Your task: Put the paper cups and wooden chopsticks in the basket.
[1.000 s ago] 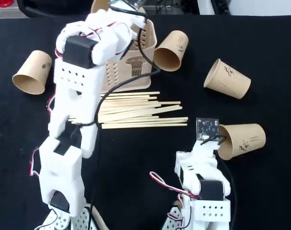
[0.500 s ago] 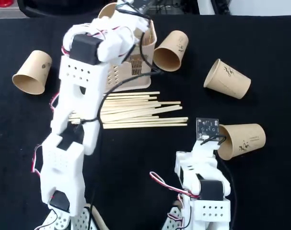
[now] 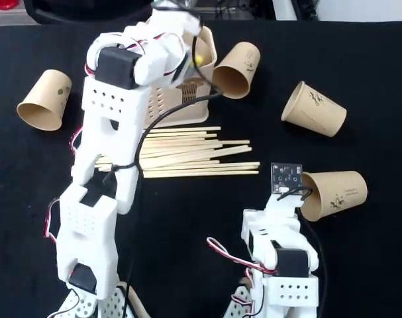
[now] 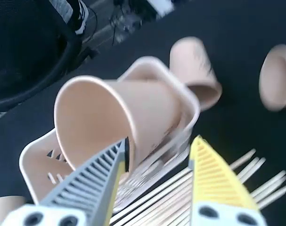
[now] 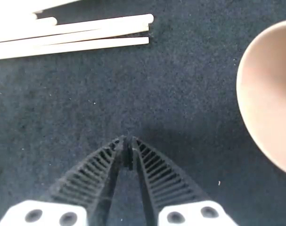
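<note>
Your right gripper (image 5: 127,146) is resting low over the bench (image 5: 180,94), fingers closed on nothing; chopsticks (image 3: 194,156) are lying beyond; your left gripper (image 4: 161,141) is hanging over the basket (image 4: 27,157), fingers open; one paper cup (image 4: 133,108) is lying tilted inside.

Looks like a robotics lab or hobby workbench. Table (image 3: 373,40) draped in black cloth. Two white plastic arms, left arm (image 3: 101,152) and right arm (image 3: 280,248), mounted at its near edge. Servo wires (image 3: 220,250) exposed, bare circuit board (image 3: 287,177) on one wrist. Loose cables (image 3: 230,9) beyond the far edge
</note>
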